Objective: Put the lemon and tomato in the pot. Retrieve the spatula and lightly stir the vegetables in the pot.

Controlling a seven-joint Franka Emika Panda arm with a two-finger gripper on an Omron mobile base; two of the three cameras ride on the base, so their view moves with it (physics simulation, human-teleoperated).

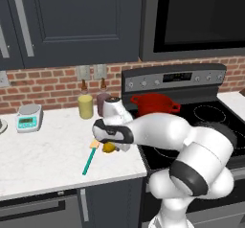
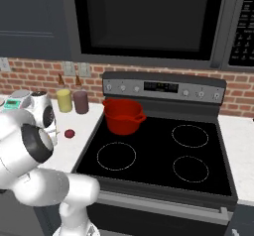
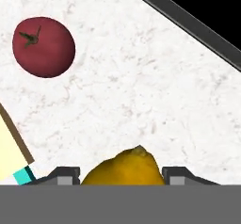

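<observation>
Gripper fingers sit against either side of the lemon on the counter, clamped for the lift. From the lemon, the tomato lies loose at ten o'clock in the hand view, and the spatula just beside it at nine. Pot waits on the stove, at about two o'clock in the left base view.

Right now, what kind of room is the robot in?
A kitchen, it seems: there's a black stove with a red pot on it, a marble counter against a brick wall, and dark cabinets above.
</observation>
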